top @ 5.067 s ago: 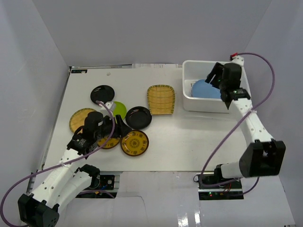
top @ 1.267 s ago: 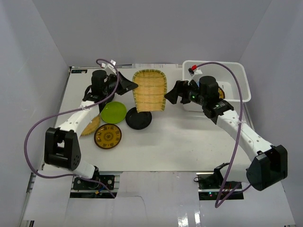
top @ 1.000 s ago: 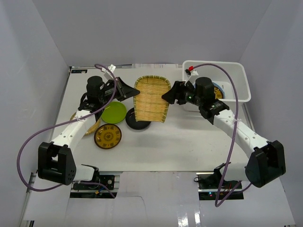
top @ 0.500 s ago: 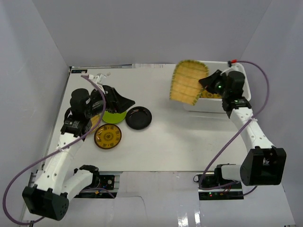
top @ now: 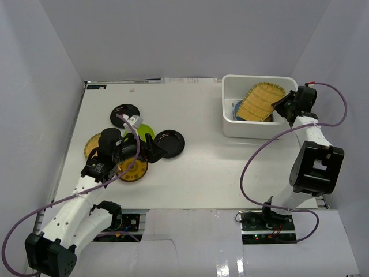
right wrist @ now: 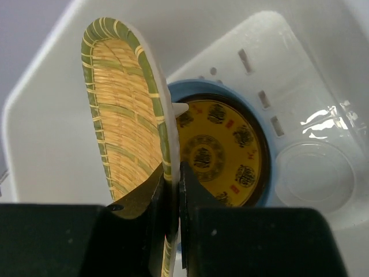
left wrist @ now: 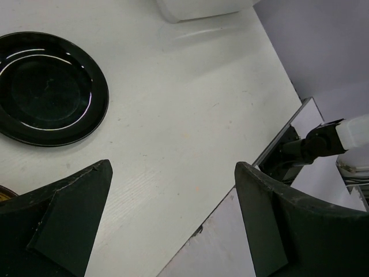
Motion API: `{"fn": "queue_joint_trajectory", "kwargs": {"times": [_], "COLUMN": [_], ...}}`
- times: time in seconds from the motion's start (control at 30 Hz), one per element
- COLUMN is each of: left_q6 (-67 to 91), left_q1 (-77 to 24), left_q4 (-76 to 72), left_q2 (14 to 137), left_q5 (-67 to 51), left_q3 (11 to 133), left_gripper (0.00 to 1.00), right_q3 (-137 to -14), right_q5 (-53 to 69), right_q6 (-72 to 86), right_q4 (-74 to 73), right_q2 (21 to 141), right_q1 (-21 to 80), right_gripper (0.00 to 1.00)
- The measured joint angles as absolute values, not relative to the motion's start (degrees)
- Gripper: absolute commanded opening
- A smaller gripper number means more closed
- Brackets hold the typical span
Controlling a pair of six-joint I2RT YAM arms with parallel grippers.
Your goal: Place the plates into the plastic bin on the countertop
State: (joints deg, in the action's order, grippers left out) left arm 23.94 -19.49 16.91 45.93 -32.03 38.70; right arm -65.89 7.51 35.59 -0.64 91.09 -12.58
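Over the plastic bin [top: 252,128], my right end effector [right wrist: 171,187] is clamped tight on the rim of the woven bamboo plate [right wrist: 118,115]. I hold that plate tilted on edge above the bin's floor. Beneath it, in the bin, a yellow patterned plate [right wrist: 222,153] lies on a light blue plate [right wrist: 199,91].

Well apart from the bin, my left end effector [left wrist: 173,222] hangs over the worktop [left wrist: 190,115], fingers spread wide with nothing between them. A glossy black plate [left wrist: 46,81] lies nearest the bin. Farther from the bin lie a lime green plate [top: 144,131], a second black plate [top: 125,112], a nearer yellow plate [top: 131,169] and a farthest yellow plate [top: 92,145].
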Motion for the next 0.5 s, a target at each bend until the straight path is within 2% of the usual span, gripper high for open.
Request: {"fn": "queue_joint_trajectory", "kwargs": {"times": [0.03, 0.13, 0.17, 0.2, 0.23, 0.27, 0.3, 0.37, 0.5], "left_q6": [23.53, 22.72, 22.44, 22.28, 22.13, 22.0, 21.87, 21.74, 21.65], "left_q1": [-19.88, -20.64, -20.8, -20.91, -21.02, -21.1, -21.15, -21.17, -21.17], "left_q4": [16.95, 17.12, 17.19, 17.28, 17.5, 17.65, 17.76, 18.0, 18.24], "left_q2": [46.24, 46.39, 46.37, 46.35, 46.28, 46.22, 46.17, 45.98, 45.89], "left_q5": [-31.27, -29.39, -28.84, -28.4, -27.94, -27.53, -27.14, -26.0, -22.92], "left_q3": [38.7, 38.7, 38.7, 38.7, 38.7, 38.7, 38.7, 38.7, 38.7], "left_gripper": [0.98, 0.98, 0.98, 0.98, 0.98, 0.98, 0.98, 0.98, 0.98], "right_q3": [-65.89, -65.93, -66.11, -66.7, -67.53, -68.69, -69.8, -72.42, -75.07], "right_q5": [7.22, 6.79, 6.76, 6.76, 6.72, 6.57, 6.5, 6.11, 5.13], "right_q6": [35.4, 34.92, 34.63, 34.33, 33.82, 33.3, 32.67, 31.11, 28.58], "right_q4": [-1.04, -2.66, -3.44, -4.45, -5.41, -6.48, -7.22, -8.62, -9.13], "right_q2": [92.27, 94.26, 94.54, 94.85, 95.18, 95.44, 95.61, 95.61, 92.71], "right_q1": [-12.58, -12.58, -12.58, -12.58, -12.53, -12.45, -12.32, -11.73, -7.33], "right_gripper": [0.16, 0.43, 0.6, 0.67, 0.79, 0.84, 0.89, 0.9, 0.86]}}
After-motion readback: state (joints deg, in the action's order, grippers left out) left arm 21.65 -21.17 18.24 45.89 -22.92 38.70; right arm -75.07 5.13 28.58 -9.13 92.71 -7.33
